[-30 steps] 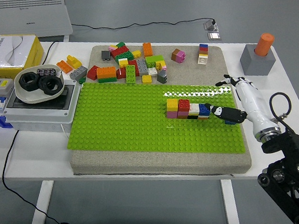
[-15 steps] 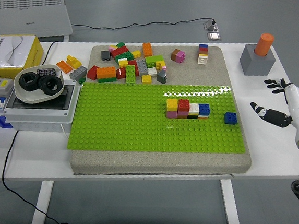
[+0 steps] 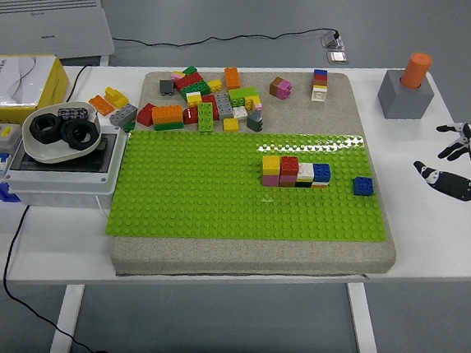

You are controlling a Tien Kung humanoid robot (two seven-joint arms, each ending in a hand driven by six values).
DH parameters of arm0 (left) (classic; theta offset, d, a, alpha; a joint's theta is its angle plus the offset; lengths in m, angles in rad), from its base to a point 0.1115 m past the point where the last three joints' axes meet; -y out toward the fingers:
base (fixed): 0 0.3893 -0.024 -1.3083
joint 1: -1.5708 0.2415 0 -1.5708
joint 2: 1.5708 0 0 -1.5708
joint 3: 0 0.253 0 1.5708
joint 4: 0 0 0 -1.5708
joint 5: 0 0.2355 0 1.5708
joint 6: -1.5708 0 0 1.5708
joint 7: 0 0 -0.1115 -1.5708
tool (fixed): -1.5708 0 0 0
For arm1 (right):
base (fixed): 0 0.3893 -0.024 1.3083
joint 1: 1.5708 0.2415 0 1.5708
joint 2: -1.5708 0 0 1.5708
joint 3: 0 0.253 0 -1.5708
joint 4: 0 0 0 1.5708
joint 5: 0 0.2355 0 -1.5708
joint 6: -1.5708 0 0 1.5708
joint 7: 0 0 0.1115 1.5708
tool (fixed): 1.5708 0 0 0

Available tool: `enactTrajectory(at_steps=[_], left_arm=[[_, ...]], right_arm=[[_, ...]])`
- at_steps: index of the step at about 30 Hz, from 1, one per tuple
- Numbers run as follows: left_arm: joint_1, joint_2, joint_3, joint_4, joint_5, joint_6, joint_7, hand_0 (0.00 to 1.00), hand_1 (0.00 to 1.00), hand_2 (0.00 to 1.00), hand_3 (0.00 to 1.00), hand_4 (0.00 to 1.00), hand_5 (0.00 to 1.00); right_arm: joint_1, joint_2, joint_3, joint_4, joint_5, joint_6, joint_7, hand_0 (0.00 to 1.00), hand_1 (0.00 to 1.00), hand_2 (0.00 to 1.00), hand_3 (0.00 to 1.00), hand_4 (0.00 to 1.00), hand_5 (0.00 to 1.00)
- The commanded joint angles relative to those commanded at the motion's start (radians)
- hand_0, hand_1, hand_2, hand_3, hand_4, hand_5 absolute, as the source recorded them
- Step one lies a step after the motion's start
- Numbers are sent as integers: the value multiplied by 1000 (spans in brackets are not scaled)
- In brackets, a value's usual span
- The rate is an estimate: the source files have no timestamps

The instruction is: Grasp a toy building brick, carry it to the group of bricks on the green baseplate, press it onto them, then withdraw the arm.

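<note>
A row of stacked bricks in yellow, red, white and blue stands on the green baseplate, right of its middle. A single blue brick sits on the baseplate a little to the right of the row, apart from it. My right hand is at the picture's right edge, over the white table, well off the baseplate, with fingers spread and holding nothing. A pile of loose bricks lies on the grey mat behind the baseplate. My left arm is out of view.
A grey block with an orange cylinder stands at the back right. A small stacked brick tower and a brown-pink brick sit on the mat's far side. An electrical box with a bowl of black rings is at left.
My right hand has let go of the blue brick at the right end of the row and pulled back to the right, off the baseplate to the picture's edge. The blue brick stays on the baseplate.
</note>
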Motion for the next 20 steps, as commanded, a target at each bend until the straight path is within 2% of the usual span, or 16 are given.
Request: enactTrajectory(at_steps=[1,2,7,8,13,14,15,20], left_arm=[[1,0,-2,0,2,-1,2,721,606,555,610,631,572],[2,0,-4,0,3,-2,4,721,606,547,609,630,570],[2,-1,-7,0,18,-15,16,721,606,547,609,630,570],[1,-2,-8,0,20,-16,17,722,606,550,608,628,569],[0,-4,-9,0,23,-19,17,722,606,550,608,628,569],[-1,-4,-8,0,23,-19,17,722,606,547,608,631,561],[-1,-4,-9,0,22,-19,16,722,606,547,608,631,561],[-2,-5,-8,0,16,-17,12,722,606,547,608,631,561]], right_arm=[[10,-5,-8,1,-22,13,-8,768,456,424,661,851,222],[16,-8,-14,2,-38,23,-13,782,586,627,656,842,206],[69,-22,-62,-1,-155,119,-80,782,586,627,656,842,206],[80,-22,-72,-5,-176,139,-95,841,766,801,666,854,199],[139,-15,-125,-24,-277,247,-166,841,766,801,666,854,199],[149,-12,-134,-27,-279,269,-177,875,812,823,668,848,192],[158,-9,-144,-31,-279,287,-187,875,812,823,668,848,192],[187,9,-182,-59,-279,343,-219,875,812,823,668,848,192]])
